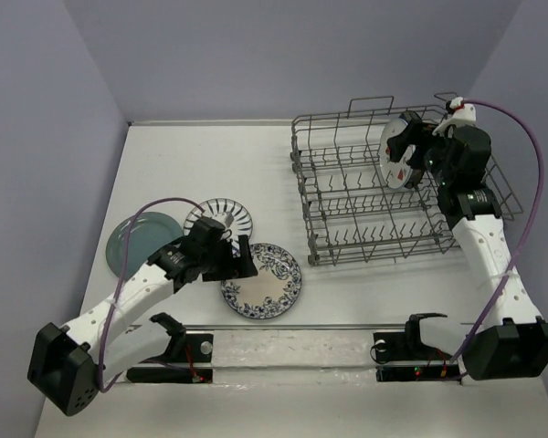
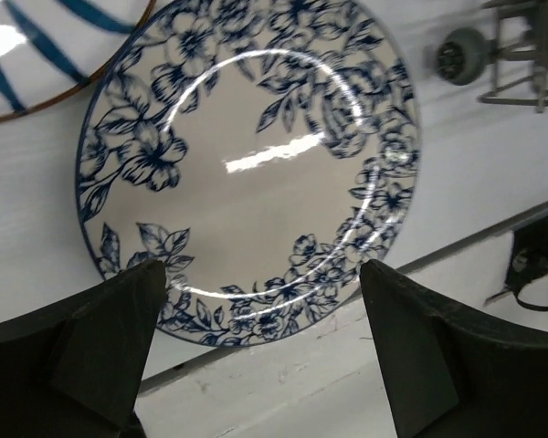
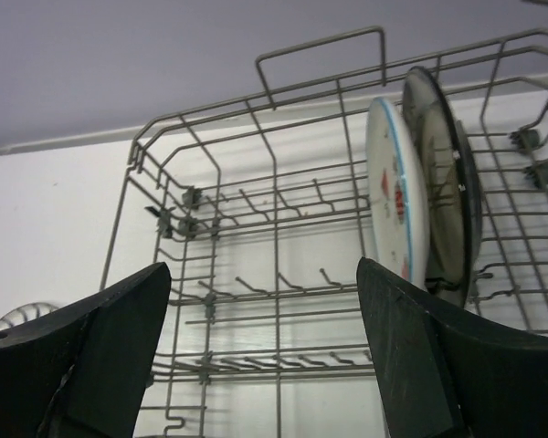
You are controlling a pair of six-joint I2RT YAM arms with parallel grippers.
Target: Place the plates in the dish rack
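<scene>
Left pincer [image 2: 263, 283] is hanging open, gripping nothing, above the blue floral plate [image 2: 247, 173], which is lying flat on the bench [image 1: 210, 155] just left of the dish rack [image 1: 374, 224]. Striped plate [image 1: 217, 217] and teal plate [image 1: 137, 242] are lying farther left of the rack. Right pincer [image 3: 263, 274] is hovering open and empty over the rack's far right end, facing the strawberry plate [image 3: 393, 201] and tan plate [image 3: 443, 192], both standing upright there side by side.

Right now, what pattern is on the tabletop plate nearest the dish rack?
The plate: blue floral rim, cream centre; left wrist view.
</scene>
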